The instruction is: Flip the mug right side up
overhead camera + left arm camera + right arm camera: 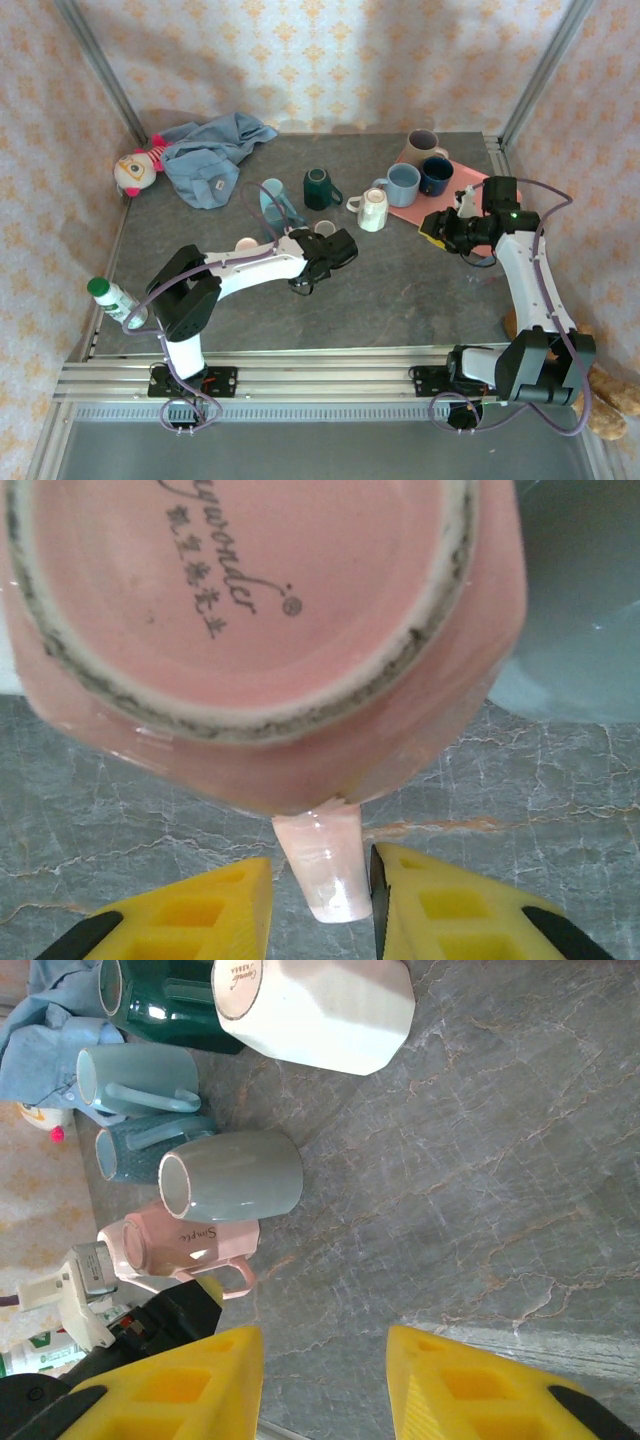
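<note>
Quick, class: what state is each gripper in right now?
Left gripper: astride the handle of the pink mug; firm grip cannot be told.
Right gripper: open, empty.

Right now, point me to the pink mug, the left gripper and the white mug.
pink mug (240, 590): left wrist view, on its upturned base.
left gripper (323, 865): left wrist view, midway between its jaws, by the mug's handle.
white mug (320, 1010): right wrist view, on its side wall.
</note>
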Motion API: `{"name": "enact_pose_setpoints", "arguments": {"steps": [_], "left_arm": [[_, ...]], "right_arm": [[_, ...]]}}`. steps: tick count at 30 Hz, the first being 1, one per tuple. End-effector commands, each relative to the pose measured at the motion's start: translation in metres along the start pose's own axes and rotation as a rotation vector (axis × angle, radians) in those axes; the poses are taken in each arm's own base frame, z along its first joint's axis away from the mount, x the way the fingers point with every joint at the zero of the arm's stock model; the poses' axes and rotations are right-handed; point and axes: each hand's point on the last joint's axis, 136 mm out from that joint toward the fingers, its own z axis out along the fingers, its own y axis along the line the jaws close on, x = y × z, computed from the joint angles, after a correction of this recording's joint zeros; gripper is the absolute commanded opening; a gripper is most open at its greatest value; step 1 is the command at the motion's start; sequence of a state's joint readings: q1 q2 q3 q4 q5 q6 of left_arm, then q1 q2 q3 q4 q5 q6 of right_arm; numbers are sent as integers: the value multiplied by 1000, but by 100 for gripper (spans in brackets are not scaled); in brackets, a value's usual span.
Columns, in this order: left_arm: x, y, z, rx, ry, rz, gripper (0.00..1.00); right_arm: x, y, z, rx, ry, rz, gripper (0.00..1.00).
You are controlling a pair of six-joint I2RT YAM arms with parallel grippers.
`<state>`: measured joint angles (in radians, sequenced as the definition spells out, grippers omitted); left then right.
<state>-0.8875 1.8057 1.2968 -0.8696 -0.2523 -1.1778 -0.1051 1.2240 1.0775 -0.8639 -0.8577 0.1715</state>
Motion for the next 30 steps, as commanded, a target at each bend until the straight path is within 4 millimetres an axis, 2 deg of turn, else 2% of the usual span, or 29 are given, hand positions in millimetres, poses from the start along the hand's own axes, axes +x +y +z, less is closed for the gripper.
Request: {"name": "enact_pose_setpoints", "arguments": {"steps": [1, 12, 19, 23, 30], "left_arm": [[-11, 7, 8, -29, -60, -12, 31], [-19, 9, 15, 35, -104, -58, 33], [-26, 4, 17, 17, -110, -26, 21], [-28, 2, 14, 19, -119, -21, 19], [-33, 5, 4, 39, -137, -28, 10]], "right_arm": [[-6, 15, -10, -32, -39, -33, 37], [-4, 16, -9, -42, -26, -26, 37], [-7, 17, -8, -44, -24, -19, 37], [-9, 18, -8, -48, -25, -15, 37], [-8, 17, -8, -42, -22, -12, 37]]}}
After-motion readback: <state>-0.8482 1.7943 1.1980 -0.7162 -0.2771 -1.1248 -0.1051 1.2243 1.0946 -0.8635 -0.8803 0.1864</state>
